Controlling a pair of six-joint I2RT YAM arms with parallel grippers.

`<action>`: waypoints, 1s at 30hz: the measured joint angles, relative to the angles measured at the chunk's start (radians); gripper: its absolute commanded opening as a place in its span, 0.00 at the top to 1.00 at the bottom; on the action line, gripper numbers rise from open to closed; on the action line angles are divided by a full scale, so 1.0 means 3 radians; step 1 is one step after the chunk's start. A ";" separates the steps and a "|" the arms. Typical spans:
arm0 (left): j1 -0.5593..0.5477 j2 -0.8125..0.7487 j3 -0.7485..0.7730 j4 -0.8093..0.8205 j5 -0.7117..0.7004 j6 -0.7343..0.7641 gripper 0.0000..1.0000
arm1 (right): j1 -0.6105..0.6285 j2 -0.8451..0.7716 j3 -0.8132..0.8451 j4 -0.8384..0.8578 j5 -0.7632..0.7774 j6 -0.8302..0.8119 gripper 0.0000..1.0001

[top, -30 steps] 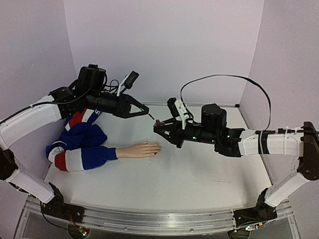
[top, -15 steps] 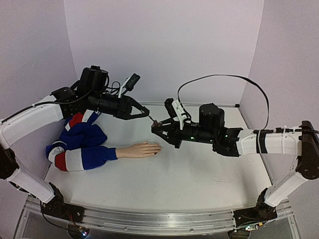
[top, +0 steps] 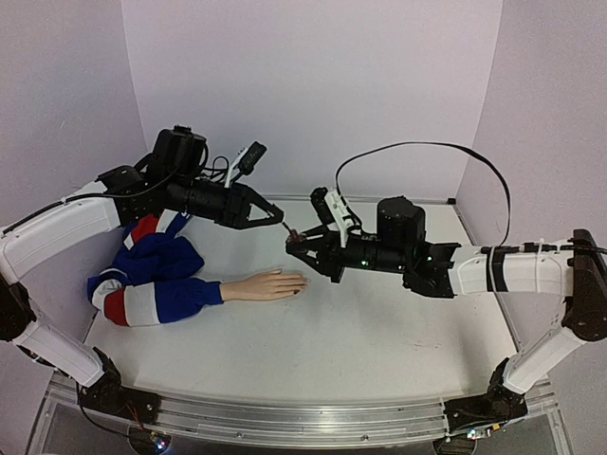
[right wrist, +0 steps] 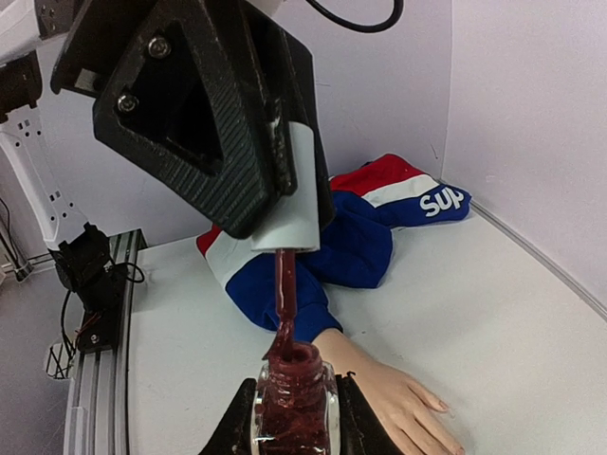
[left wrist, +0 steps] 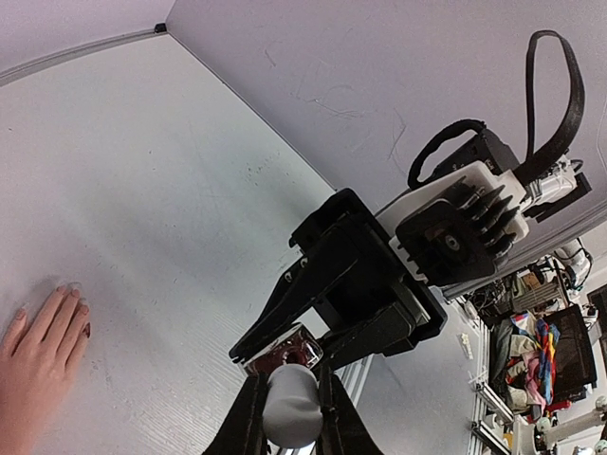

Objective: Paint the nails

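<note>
You've got the mannequin hand (top: 270, 285) lying palm down on the white table (top: 379, 332), left of centre in the top view, fingers pointing toward frame right. Peach skin; the blue, white and red striped sleeve (top: 156, 275) is bunched toward the left edge. The nails (top: 300, 283) are tiny at the fingertips, and from the top you only catch one dark speck there.

The left wrist view has the hand in its lower left corner. One nail (left wrist: 85, 331) reads dark red there, the others pale. The right wrist view has the fingers at bottom right, with the nails (right wrist: 438, 406) pale pink from that angle.

Both arms hang above the table, up and to the right of the hand, clear of it. Your left gripper (top: 281, 216) is pinched narrow on the white cap (left wrist: 292, 403). Your right gripper (top: 292, 242) is clamped on the small glass bottle (right wrist: 294, 398) of dark red polish.

In the top view the two tips meet nose to nose, and cap and bottle are too small to sort out. Only the right wrist view shows the brush stem (right wrist: 285, 303), coated red, running down from the cap into the bottle's neck. In the left wrist view the bottle sits just behind the cap and the stem is hidden.
</note>
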 measured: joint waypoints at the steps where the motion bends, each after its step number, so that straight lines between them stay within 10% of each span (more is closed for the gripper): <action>1: 0.0000 0.0000 0.0000 0.0001 0.0000 0.0000 1.00 | 0.0005 0.0013 0.0013 -0.0004 -0.0004 0.0000 1.00; 30: 0.0000 0.0067 0.0000 -0.0029 0.0011 0.0058 1.00 | 0.0029 0.0086 0.0045 -0.0005 0.0055 -0.0001 1.00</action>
